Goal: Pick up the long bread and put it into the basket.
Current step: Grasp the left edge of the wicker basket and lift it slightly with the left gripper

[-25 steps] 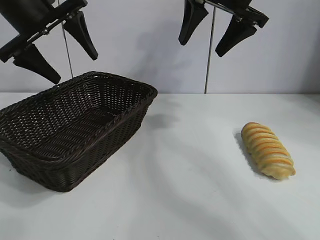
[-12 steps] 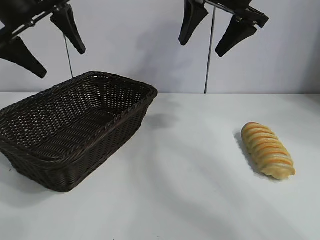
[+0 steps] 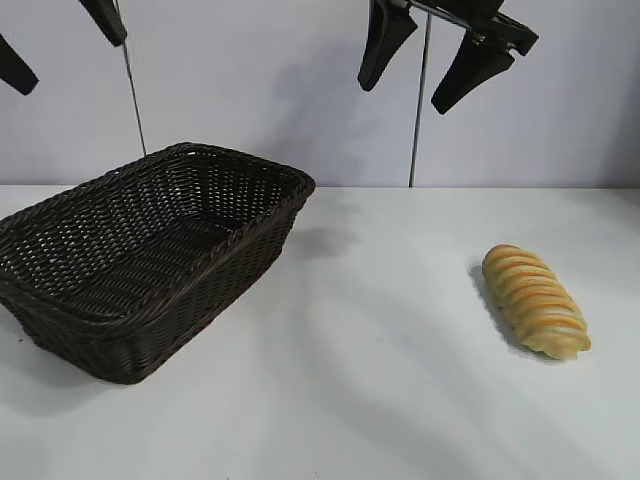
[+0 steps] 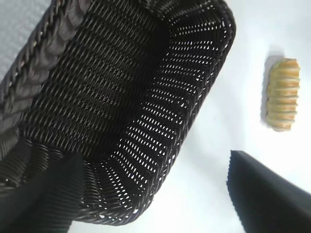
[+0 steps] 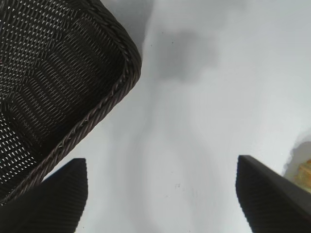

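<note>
I see the basket [image 3: 150,260] at the table's [image 3: 380,400] left, the long bread [image 3: 535,300] well apart at right, my right gripper [image 3: 440,60] spread high between them, left gripper [image 3: 60,40] spread at the top corner.

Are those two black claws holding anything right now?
No. Both are open and empty: the left tool and right tool hang high, while the long bread lies untouched on the table.

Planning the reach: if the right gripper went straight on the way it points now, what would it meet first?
Probably bare table: the open right gripper frames only white surface, the basket and long bread off to either side.
</note>
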Controlling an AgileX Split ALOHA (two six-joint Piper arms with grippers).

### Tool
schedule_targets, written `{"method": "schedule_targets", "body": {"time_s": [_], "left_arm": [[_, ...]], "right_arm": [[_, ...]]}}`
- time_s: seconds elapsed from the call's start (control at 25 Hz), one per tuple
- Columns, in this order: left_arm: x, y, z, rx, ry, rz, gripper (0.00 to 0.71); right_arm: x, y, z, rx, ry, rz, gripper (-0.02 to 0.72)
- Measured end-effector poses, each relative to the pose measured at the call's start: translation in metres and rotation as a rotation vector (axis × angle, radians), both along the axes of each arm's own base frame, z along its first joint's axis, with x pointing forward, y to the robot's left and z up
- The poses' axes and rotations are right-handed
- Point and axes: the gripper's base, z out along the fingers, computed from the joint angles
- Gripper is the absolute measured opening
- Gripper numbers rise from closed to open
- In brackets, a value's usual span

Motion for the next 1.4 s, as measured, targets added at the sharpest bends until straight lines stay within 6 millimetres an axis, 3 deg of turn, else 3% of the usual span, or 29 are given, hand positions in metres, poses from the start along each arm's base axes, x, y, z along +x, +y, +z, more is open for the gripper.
{"method": "schedule_targets", "body": {"time_s": [0.2,0.64,0.96,1.4], "left_arm": [[-0.016,0.007,-0.009,0.038,0.050,0.078,0.586],[-0.037,0.013,-0.067,-0.028,0.273,0.456,0.586],[-0.044,0.010,-0.099,-0.077,0.320,0.527,0.586],[-0.048,0.010,-0.126,-0.125,0.299,0.596,0.586]], "right_arm": [[0.000,0.000,0.000,-0.001,0.000,0.000,0.600],[0.000,0.000,0.000,-0.004,-0.001,0.000,0.600],[0.000,0.000,0.000,-0.004,-0.001,0.000,0.600],[0.000,0.000,0.000,-0.004,-0.001,0.000,0.600]]}}
